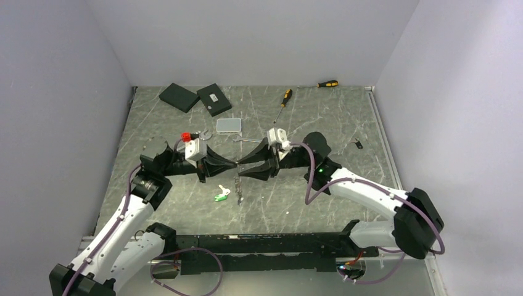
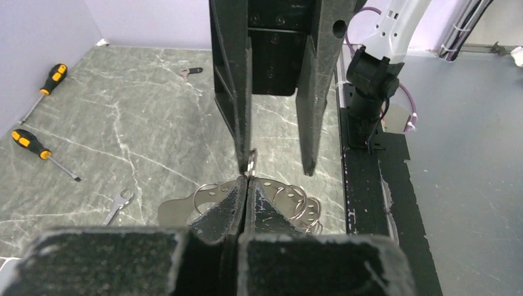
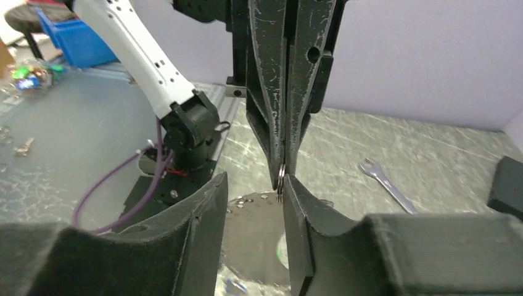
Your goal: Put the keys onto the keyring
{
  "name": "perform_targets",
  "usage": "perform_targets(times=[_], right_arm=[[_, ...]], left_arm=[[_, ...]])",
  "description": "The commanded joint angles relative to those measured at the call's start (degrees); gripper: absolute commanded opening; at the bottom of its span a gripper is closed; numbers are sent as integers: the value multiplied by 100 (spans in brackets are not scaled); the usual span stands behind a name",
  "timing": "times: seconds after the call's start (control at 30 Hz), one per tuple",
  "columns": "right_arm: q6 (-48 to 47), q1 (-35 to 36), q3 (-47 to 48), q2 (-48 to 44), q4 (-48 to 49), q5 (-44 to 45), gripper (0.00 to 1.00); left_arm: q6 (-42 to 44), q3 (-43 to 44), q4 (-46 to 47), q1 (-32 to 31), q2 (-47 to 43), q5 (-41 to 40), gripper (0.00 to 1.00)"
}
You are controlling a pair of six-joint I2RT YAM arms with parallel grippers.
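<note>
My left gripper (image 2: 248,180) is shut on the keyring (image 2: 251,164), a thin silvery wire ring seen edge-on (image 3: 280,177) and pinched at the fingertips. A silvery perforated plate (image 2: 280,192) carrying several small rings shows just below it. My right gripper (image 3: 254,179) faces the left one tip to tip above the table's middle (image 1: 238,165). It is open, its right finger beside the ring and its left finger well clear. A key with a green-and-white tag (image 1: 222,196) lies on the table under the grippers, and a dark key (image 1: 358,145) lies far right.
Two yellow-and-black screwdrivers (image 1: 284,98) (image 1: 328,84) lie at the back, with two black boxes (image 1: 179,97) (image 1: 214,98) and a clear plastic box (image 1: 229,126). A spanner (image 1: 247,140) lies behind the grippers, and a red object (image 1: 184,136) sits by the left wrist.
</note>
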Motion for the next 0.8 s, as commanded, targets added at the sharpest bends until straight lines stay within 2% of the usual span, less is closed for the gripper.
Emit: perform_targets(times=[0.0, 0.17, 0.23, 0.3, 0.4, 0.6, 0.77], right_arm=[[-1487, 78, 467, -438, -2010, 719, 43], [-2037, 164, 940, -508, -3306, 1347, 44], [-2268, 252, 1226, -395, -3987, 1766, 41], [-2439, 314, 1486, -250, -4415, 1884, 38], [-2707, 428, 1818, -120, -5130, 1963, 38], [-2887, 512, 2067, 34, -5679, 2088, 36], [-2818, 534, 2160, 339, -5730, 1996, 36]], left_arm=[[714, 405, -750, -63, 4, 40, 0], [1397, 649, -1860, -68, 188, -226, 0], [1504, 686, -2037, -79, 223, -342, 0], [1570, 685, -2136, -108, 248, -512, 0], [1674, 732, -2315, -182, 319, -826, 0], [1822, 881, -2607, -306, 531, -1075, 0], [1793, 891, -2632, -360, 541, -1164, 0]])
